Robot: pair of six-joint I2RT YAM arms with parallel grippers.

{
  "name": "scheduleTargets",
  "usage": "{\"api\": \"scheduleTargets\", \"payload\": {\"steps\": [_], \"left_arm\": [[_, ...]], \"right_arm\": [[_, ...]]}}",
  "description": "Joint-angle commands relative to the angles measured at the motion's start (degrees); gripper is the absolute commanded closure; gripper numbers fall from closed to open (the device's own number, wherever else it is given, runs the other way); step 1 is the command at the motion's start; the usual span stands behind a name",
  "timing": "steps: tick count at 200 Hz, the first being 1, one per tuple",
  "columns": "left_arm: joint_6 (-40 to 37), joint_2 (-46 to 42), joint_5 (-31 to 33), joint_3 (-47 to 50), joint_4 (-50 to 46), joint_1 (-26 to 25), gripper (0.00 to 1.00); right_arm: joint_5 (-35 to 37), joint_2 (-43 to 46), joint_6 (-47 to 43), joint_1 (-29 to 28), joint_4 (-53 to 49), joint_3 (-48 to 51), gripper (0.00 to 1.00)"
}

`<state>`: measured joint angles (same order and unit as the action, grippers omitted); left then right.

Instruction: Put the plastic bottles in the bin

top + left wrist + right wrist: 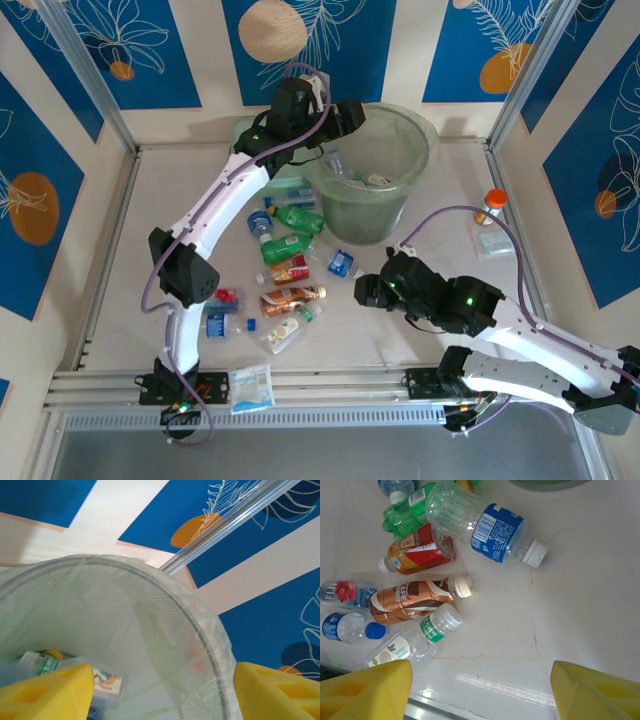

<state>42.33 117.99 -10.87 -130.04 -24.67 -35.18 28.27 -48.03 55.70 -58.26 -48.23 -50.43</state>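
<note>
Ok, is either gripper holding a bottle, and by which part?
Nothing is held. The left gripper is open over the bin, the right gripper open above the table, both empty.

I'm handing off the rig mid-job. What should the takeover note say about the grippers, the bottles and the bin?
Left gripper: open, empty, poised over the bin.
Right gripper: open, empty, above the table beside the pile.
Done: at least one green-label bottle lies in the bin.
Left: roughly nine loose bottles lie on the table near the bin. The clear blue-label bottle looks like an easy next pick for the right gripper.
</note>
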Motion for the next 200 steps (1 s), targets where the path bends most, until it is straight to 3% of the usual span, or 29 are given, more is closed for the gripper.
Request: {"api": "scheduleTargets", "payload": {"steps": [1,29,62,84,100,129,167,200], "left_arm": [[-7.0,-6.4,4.7,-1.1,-5.1,-0.3,0.27],[-15.1,-14.6,12.3,5.5,-7.3,-0.3,0.23],[-23.3,-30.6,21.5,24.2,-2.0,-0.1,0.0],[-26.2,-40.8,27.3,36.4,-0.5,1.2,0.01],[-24.8,-46.9,29.8,43.6,-2.0,3.5,0.01],[-20.1,-53.9,28.8,54.4,-6.4,8.4,0.01],[-12.3,-55.6,22.8,63.9,-14.7,13.8,0.0],[-6.4,-55.4,23.6,72.8,-17.5,17.4,0.08]], "right_arm": [[-0.1,-0.9,-1.1,0.0,0.1,-1.0,0.26],[-0.4,-4.0,-3.6,-1.4,1.2,-2.7,0.26],[-0.8,-11.0,-7.3,-5.4,2.8,-6.2,0.26],[-3.0,-16.5,-9.8,-7.4,5.7,-8.7,0.26],[-3.4,-21.7,-10.9,-9.0,6.7,-11.3,0.23],[-4.2,-31.0,-14.4,-11.8,8.8,-15.7,0.16],[-8.8,-42.2,-20.2,-12.8,7.5,-22.8,0.13],[-12.3,-50.3,-27.2,-14.6,8.5,-29.1,0.11]]}}
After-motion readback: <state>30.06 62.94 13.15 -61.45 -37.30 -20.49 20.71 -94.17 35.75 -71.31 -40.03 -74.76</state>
